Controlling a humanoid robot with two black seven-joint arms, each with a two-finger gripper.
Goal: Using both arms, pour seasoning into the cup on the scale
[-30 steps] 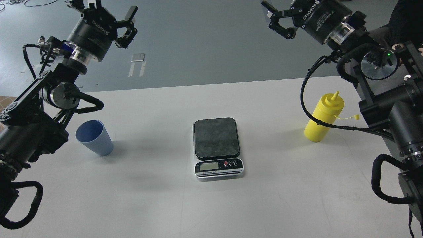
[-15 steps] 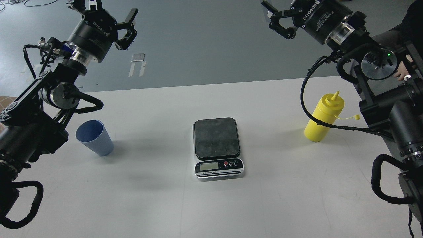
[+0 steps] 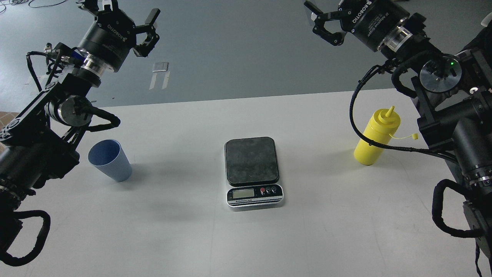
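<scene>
Currently both raised, fingers spread, holding nothing: left gripper (image 3: 128, 17), right gripper (image 3: 321, 19). Blue cup (image 3: 109, 160) left, scale (image 3: 252, 170) centre, yellow squeeze bottle (image 3: 376, 137) right on white worktop (image 3: 184, 231).

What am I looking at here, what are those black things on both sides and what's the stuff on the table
This is a single picture taken from a robot's own head, looking forward and down at a white table. The black jointed parts on either side are its two arms. Each ends in a two-finger claw: the left gripper at the upper left and the right gripper at the upper right. Both are raised above the table, open, and hold nothing.

Three things stand on the table, apart from one another. On the left is a light blue cup. In the middle is a small kitchen scale with nothing on its dark platform. On the right is a yellow squeeze bottle with a pointed nozzle, its small tethered cap hanging off to the side.
</scene>
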